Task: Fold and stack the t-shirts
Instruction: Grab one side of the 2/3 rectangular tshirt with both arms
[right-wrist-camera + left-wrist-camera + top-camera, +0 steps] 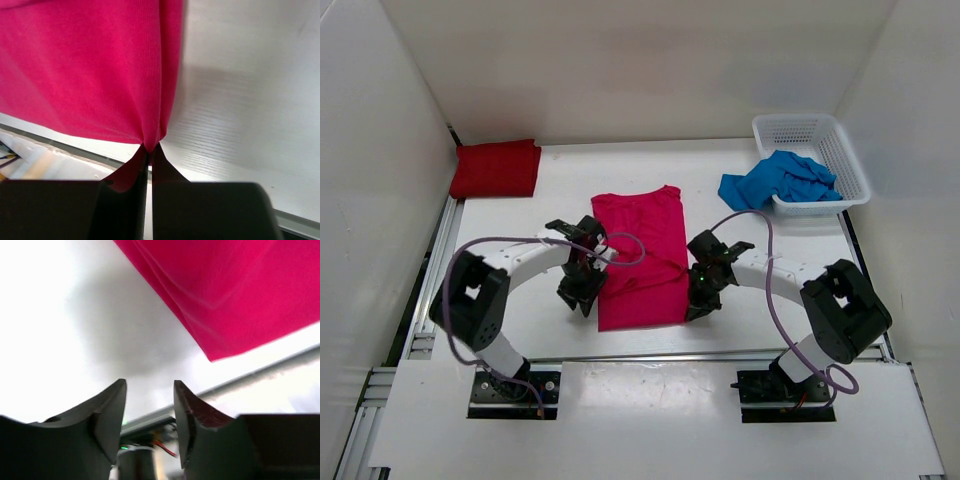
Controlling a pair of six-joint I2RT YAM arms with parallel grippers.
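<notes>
The pink shirt [640, 255] lies mid-tabletop. The right gripper [150, 148] pinches its near right corner; the left gripper [150, 386] is spread, empty, seemingly just off the near left corner. Move the left gripper across to the shirt's right side, while the right keeps its corner.

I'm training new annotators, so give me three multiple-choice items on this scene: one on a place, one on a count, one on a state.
1. Where is the red shirt?
A) near right corner
B) far left corner
C) centre

2. How many shirts are in view?
A) three
B) two
C) four

3. The right gripper is:
A) open
B) shut on nothing
C) shut on the pink shirt

Answers:
1. B, it lies folded by the far left wall.
2. A, there are red, pink and a blue shirt.
3. C, its fingers pinch the fabric's edge.
</notes>
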